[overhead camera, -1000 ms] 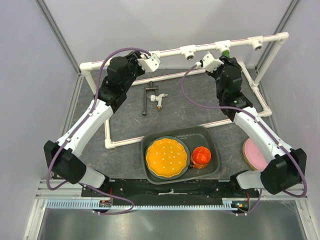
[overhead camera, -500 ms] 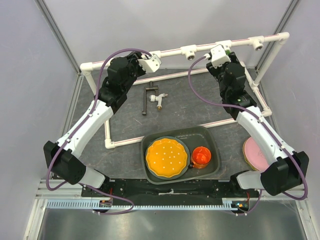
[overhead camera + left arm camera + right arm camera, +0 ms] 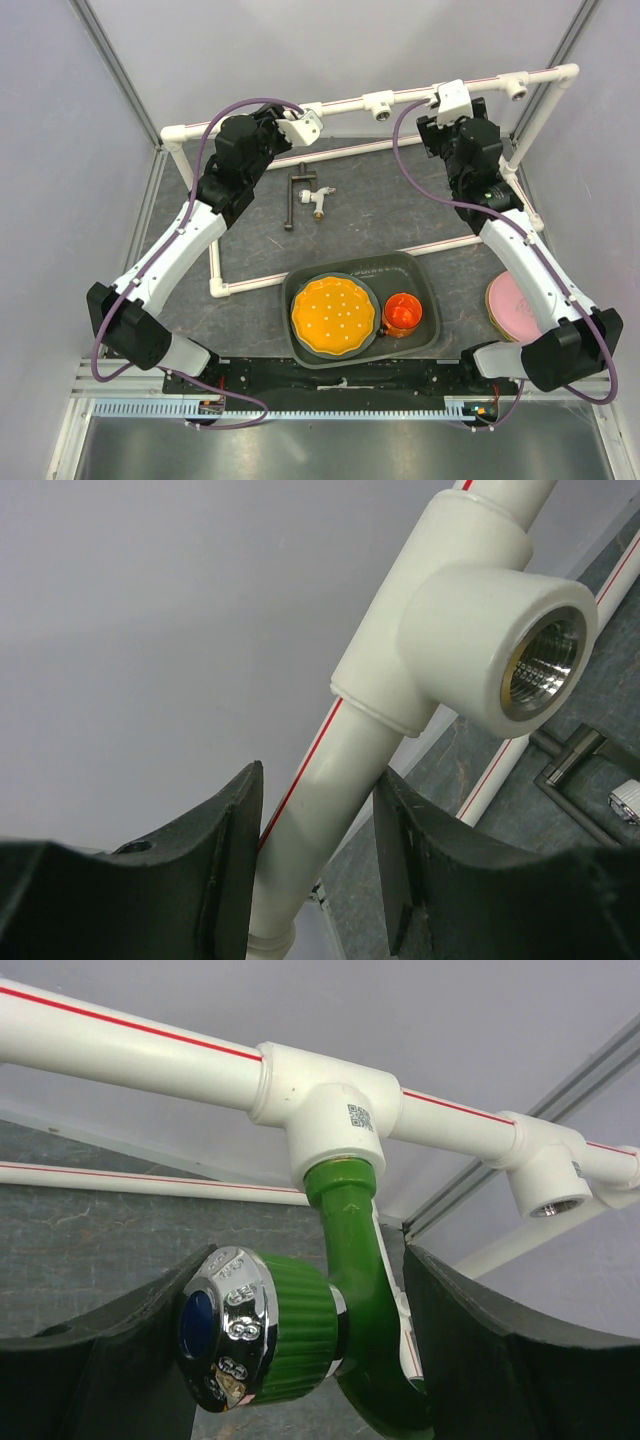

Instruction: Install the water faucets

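Up at the pipe rail (image 3: 130, 1045), right gripper (image 3: 310, 1300) lets go, jaws spreading: green faucet (image 3: 350, 1250) hangs seated in its tee (image 3: 330, 1100); left gripper (image 3: 318, 810) pinches the pipe rail.

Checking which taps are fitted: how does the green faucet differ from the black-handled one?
The green faucet hangs seated in a tee on the pipe rail; the black-handled faucet lies loose on the mat. The green one has a chrome cap; the other a white-and-brass body. The right hand straddles the green one; no hand touches the other. Both are taps.
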{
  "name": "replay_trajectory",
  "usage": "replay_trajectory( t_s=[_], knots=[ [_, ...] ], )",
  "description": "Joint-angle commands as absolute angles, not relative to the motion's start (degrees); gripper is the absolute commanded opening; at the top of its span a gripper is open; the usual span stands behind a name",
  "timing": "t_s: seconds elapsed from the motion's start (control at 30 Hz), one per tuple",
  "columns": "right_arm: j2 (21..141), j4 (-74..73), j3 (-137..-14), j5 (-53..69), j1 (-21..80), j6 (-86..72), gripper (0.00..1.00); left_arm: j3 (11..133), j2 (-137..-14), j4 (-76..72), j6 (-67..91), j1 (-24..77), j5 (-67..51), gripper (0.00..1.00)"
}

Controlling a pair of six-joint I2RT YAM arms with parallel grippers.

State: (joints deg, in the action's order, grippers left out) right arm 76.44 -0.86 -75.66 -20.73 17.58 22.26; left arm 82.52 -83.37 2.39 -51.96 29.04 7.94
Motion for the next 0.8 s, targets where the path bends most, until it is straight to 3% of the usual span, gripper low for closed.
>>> replay_trajectory(
  t_s=[0.0, 0.03, 0.13, 0.23, 0.77],
  knots=[
    [71.02, 3.53, -80.94, -15.92, 15.64, 7.80, 0.72, 80.77, -83.23, 7.29, -47.90, 31.20, 4.83, 0.02],
    [70.67, 2.56, -81.56, -15.30, 15.73, 10.78, 0.80, 80.86, -83.15, 7.29, -47.90, 31.29, 4.83, 0.02],
    [69.61, 0.09, -82.26, -12.22, 15.64, 18.07, 0.92, 80.86, -82.97, 7.21, -47.90, 31.46, 4.92, 0.02],
    [69.17, -4.12, -83.23, -9.76, 15.64, 22.48, 0.98, 80.86, -82.71, 7.30, -47.99, 31.55, 5.01, 0.02],
    [73.39, -13.62, -84.99, -5.37, 15.64, 38.06, 0.98, 80.68, -82.62, 7.30, -48.51, 31.99, 5.36, 0.02]
  ],
)
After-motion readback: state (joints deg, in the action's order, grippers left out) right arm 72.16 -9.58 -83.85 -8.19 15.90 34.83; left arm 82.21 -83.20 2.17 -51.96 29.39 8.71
